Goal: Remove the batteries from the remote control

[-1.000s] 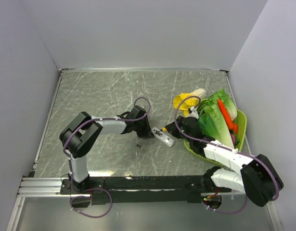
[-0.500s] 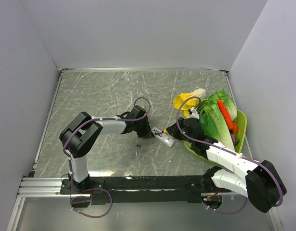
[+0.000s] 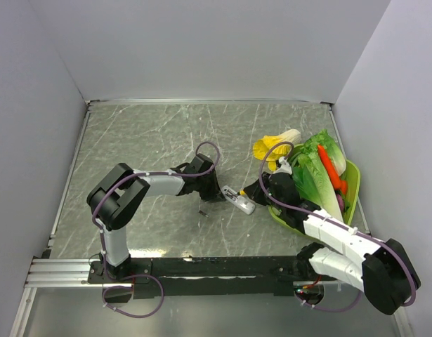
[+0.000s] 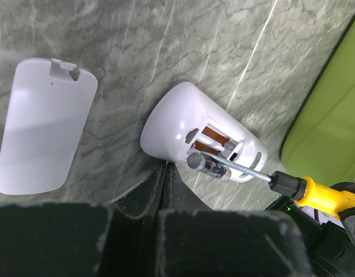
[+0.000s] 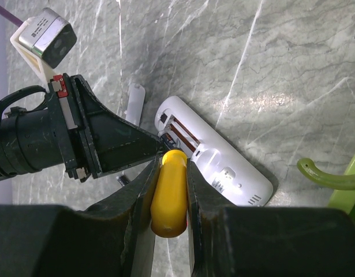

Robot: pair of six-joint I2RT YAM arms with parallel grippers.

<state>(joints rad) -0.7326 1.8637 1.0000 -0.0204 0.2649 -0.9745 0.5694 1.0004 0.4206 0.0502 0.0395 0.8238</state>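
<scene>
— Lid (image 4: 44, 127) is lying leftmost on the bench (image 4: 137, 46). And the left claw (image 4: 167, 167)?
— Pinching narrow, tips touching the remote control (image 4: 171, 124) mid-bench. One battery (image 4: 209, 164) is sitting at its open recess. The right claw (image 5: 168, 161) is clamping the yellow screwdriver (image 5: 168, 196), whose shaft is touching that battery.

1. The right end effector (image 5: 168, 166) is clamped on a yellow tool (image 5: 168, 202), whose far end reaches the open recess of the white remote control (image 5: 223, 161).
2. The left end effector (image 5: 145, 145), its jaws together, has its tip at the remote control's near end.
3. A flat white plate (image 5: 134, 101) lies on the marbled desk (image 5: 264, 52), just beside both.
</scene>
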